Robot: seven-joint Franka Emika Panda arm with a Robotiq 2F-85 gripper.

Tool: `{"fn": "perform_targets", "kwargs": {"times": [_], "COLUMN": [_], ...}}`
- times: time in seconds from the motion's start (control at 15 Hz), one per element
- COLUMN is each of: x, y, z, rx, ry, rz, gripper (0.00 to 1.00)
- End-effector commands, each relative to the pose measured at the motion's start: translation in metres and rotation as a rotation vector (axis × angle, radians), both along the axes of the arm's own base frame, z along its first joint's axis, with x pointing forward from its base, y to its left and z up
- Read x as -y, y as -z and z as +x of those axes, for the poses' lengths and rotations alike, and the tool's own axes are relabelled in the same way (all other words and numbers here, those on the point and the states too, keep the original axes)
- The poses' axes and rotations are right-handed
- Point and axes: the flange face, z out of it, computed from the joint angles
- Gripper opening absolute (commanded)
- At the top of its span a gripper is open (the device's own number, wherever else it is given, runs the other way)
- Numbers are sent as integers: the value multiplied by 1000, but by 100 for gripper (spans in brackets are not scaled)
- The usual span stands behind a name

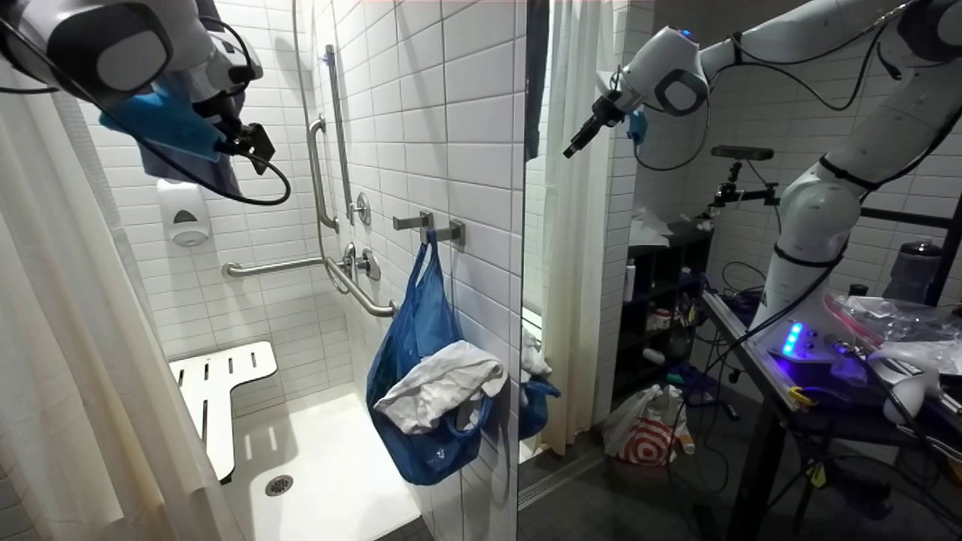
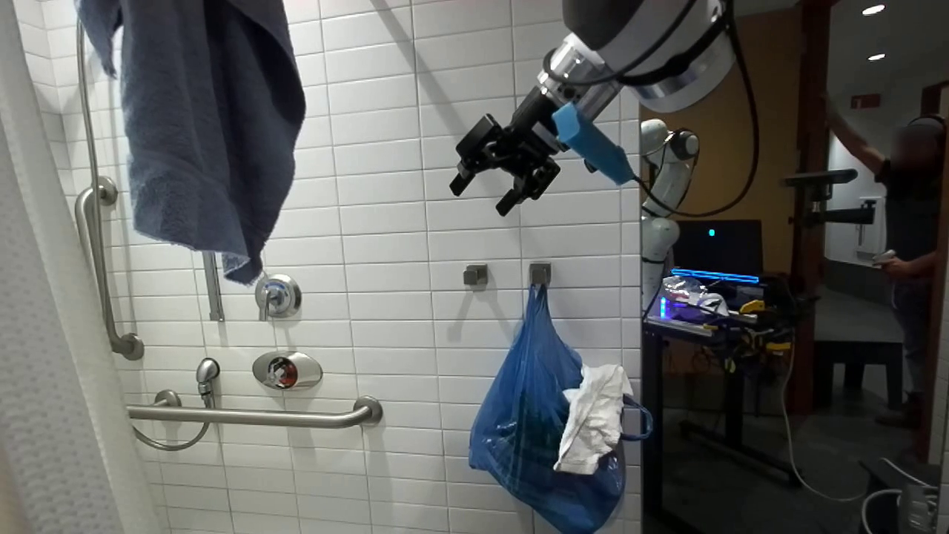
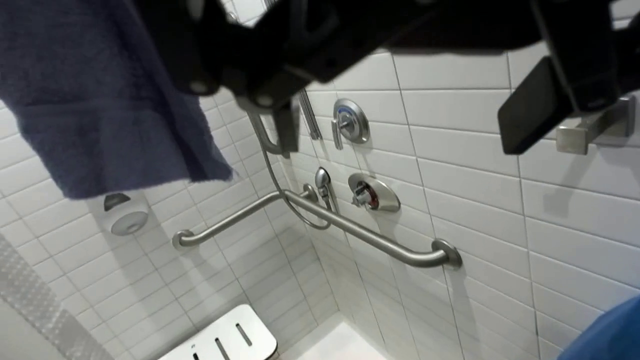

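Presently aloft, nothing held

Gripper (image 2: 480,199) points down at a slant before the wall (image 2: 385,222), higher than the hook (image 2: 475,276). Its fingers (image 2: 508,202) are spread wide, with nothing between them. Towel (image 2: 211,133) hangs off to one side; its support lies out of frame. Wrist view has it overlapping the gripper, but an exterior view shows wall between the two, so not touching. Bag (image 2: 526,437) hangs from a neighbouring hook (image 2: 540,273), below the gripper, white cloth (image 2: 593,419) partly over it.

Step in hand (judgement): free positioning, nothing gripped. Next move (judgement): any grip on the towel calls for travel toward it first, then its lower edge brought between the fingers.
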Motion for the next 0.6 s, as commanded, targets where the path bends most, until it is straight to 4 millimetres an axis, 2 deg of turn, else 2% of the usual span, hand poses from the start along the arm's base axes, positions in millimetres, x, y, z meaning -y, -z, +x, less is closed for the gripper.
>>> {"fn": "perform_targets", "kwargs": {"times": [0.0, 0.53], "x": [-11, -50], "y": [7, 28], "z": [-3, -18], "rx": [87, 211], "ry": [-28, -100], "rz": [-4, -117], "gripper": [100, 100]}}
